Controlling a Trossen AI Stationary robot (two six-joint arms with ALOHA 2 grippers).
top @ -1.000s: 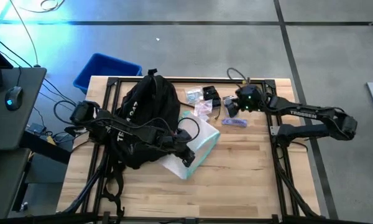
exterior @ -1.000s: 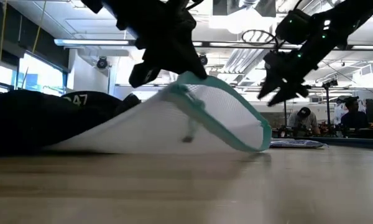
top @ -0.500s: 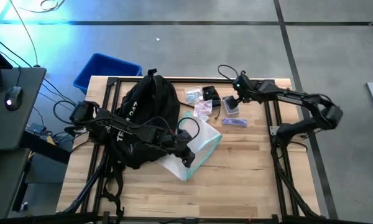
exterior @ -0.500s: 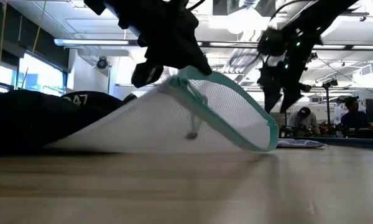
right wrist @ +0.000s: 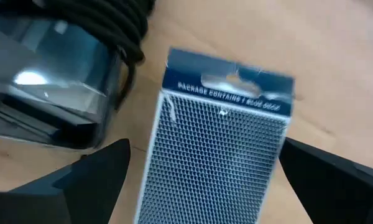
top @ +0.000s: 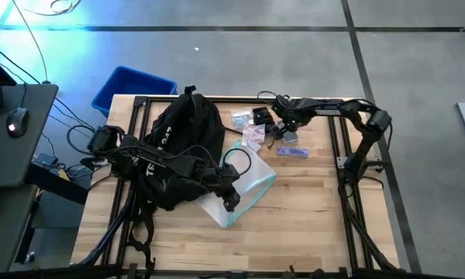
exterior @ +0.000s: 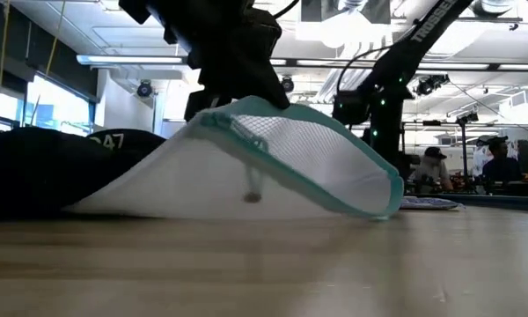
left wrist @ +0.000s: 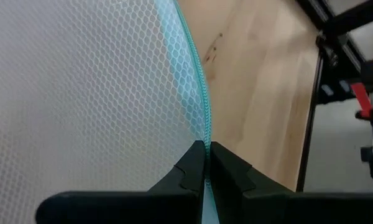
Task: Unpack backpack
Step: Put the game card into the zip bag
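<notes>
Nearest the front edge of the bench [top: 310, 225], the left gripper [top: 231, 200] has its fingers pinched shut on the teal zipper edge of a white mesh pouch [top: 240, 194], lifting that edge while the rest of the pouch sags onto the wood. In the left wrist view the two dark fingers [left wrist: 189, 171] meet on the zipper seam, with the honeycomb mesh spreading to one side and bare wood to the other. From table height the pouch arches up like a tent, its teal rim curving down to the boards.

Just behind the pouch, toward the left edge of the bench, lies the backpack [top: 178, 147], a big black heap with white lettering on its fabric; its straps trail over the front left part, and the left arm reaches across it.

Farther back, near the far edge, small things lie scattered: clear packets [top: 242, 120], a black item [top: 262, 118] and a purple packet [top: 292, 152]. The right gripper [top: 283, 129] hovers among them, fingers spread wide and holding nothing, right over a blue-topped retail package [right wrist: 227, 137] with a gridded face. Beside that package sits a clear box [right wrist: 50, 87] with dark cord [right wrist: 121, 18] coiled against it.

Beyond the far left corner, on the floor, stands a blue bin [top: 132, 87].
</notes>
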